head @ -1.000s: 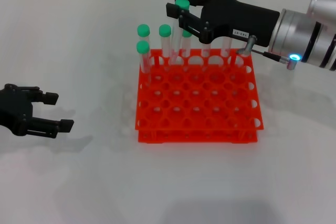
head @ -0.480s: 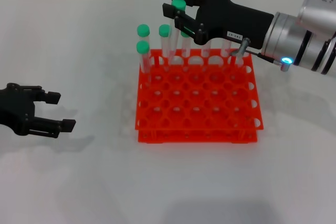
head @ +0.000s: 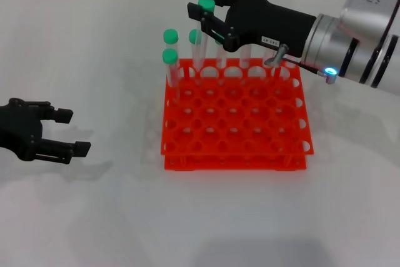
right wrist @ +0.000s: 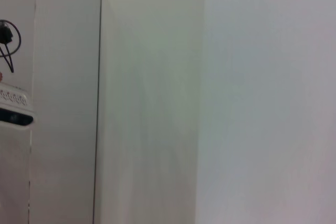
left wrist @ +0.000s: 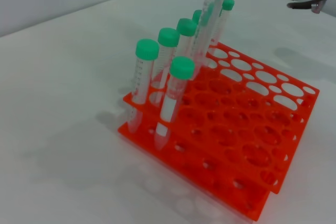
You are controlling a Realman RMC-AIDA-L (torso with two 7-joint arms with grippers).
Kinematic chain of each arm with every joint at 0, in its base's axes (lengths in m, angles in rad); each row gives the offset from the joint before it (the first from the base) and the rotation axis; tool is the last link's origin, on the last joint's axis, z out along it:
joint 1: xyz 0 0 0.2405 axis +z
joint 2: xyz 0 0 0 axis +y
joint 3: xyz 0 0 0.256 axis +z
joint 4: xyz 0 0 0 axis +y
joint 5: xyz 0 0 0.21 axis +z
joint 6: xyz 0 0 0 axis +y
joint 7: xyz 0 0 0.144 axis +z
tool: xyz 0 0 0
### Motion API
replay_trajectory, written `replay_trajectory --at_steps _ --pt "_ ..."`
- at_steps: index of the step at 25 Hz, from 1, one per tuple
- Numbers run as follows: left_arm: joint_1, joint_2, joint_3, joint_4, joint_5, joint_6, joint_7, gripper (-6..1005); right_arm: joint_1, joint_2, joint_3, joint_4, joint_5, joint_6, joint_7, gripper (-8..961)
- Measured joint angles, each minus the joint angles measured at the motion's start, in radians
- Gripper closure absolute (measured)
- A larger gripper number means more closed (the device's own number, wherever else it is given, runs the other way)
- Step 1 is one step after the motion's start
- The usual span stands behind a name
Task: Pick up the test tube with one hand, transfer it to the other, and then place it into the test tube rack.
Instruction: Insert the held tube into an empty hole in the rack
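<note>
While right gripper jaws clamp test tube, apparently near-upright, cap up; left gripper jaws apart

Green-capped test tube upright, apparently above orange-red test tube rack back row

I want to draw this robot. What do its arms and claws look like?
Both claws are black with two fingers. The right gripper has a small white label and sits on a silver arm with black rings, a blue-green light and a thin cable. Only the left gripper shows, not its arm.
</note>
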Motion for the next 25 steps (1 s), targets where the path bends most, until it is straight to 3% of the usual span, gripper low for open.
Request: replay_trajectory --at_steps 25 --pt "-0.012 -0.005 -0.001 0.0 0.025 -0.005 0.0 123 0.009 0.0 -0.117 0.043 0.154 0.035 -0.018 680"
